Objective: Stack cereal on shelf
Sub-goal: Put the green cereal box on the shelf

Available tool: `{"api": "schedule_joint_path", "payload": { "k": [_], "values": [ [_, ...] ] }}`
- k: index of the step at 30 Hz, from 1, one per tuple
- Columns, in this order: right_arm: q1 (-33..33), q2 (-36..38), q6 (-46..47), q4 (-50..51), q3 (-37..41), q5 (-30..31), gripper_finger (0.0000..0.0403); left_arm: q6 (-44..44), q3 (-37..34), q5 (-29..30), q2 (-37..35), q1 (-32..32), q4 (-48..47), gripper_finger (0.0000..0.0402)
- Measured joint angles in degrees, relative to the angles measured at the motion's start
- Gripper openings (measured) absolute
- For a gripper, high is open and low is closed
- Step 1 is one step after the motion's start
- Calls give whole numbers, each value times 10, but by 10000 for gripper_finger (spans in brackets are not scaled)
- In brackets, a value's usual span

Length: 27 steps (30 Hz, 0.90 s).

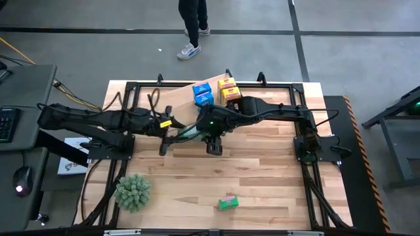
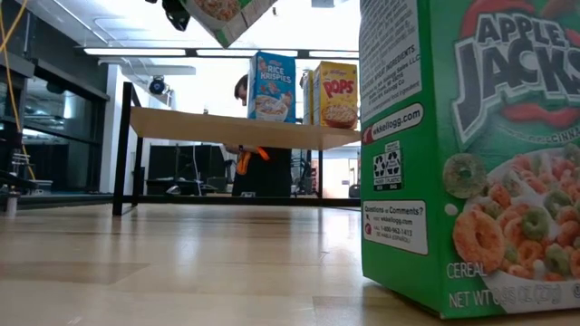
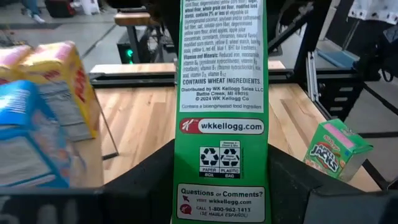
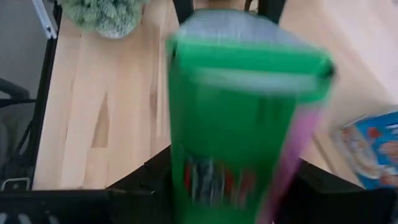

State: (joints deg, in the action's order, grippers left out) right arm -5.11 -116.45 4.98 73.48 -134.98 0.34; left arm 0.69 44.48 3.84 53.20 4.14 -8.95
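A green cereal carton [image 3: 221, 93] hangs in the air over the middle of the table, and both grippers are shut on it. My left gripper [image 3: 221, 186] comes at it from the table's left, my right gripper [image 4: 230, 180] from the right and above. In the high view only a green strip [image 1: 189, 132] shows between the two hands. The shelf [image 1: 174, 98] stands at the far side. It carries two blue cartons [image 1: 202, 94] and two yellow ones [image 1: 228, 88], all upright. Another green carton [image 1: 228, 202] stands on the table near the front edge. My left gripper pinches the carton between its two fingers [image 3: 146, 186], one on each broad face. The narrow printed side [image 3: 221, 130] faces the wrist. The fingers come nearly level from the table's left. The carton is clear of the table. My right gripper pinches the same carton [image 4: 236, 155] between its two fingers, slanting down from the table's right. The picture is blurred, so the exact part cannot be told. The carton's end [image 4: 249, 56] points away from the wrist, and the carton is lifted clear.
A spiky green plant [image 1: 133, 191] sits at the near left of the table. A black frame [image 1: 308, 141] runs round the tabletop. A person stands beyond the far edge [image 1: 193, 26]. Bare wood lies between the arms and the front edge.
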Motion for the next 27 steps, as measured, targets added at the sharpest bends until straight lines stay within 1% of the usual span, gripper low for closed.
{"api": "schedule_joint_path", "payload": {
  "k": [3,8,11,18,20,22,23,27],
  "values": [
    [-1,10,-1,-6,0,20,177,0,0,5,-10,0,1,170],
    [-1,11,-21,-9,2,13,177,0,0,7,1,0,3,167],
    [-1,12,-27,4,2,22,177,1,0,14,4,0,2,166],
    [-3,31,-44,9,0,28,177,0,-1,16,-25,0,-17,166],
    [-2,38,-43,25,1,30,177,0,-1,16,-28,0,-28,166],
    [-2,57,-39,72,2,26,177,-1,-6,28,-31,-1,-64,166],
    [-3,67,-37,61,0,30,177,-1,-6,29,-31,-1,-69,166],
    [-9,82,-21,100,2,70,177,-1,-3,67,-48,-1,-75,166]
  ]
}}
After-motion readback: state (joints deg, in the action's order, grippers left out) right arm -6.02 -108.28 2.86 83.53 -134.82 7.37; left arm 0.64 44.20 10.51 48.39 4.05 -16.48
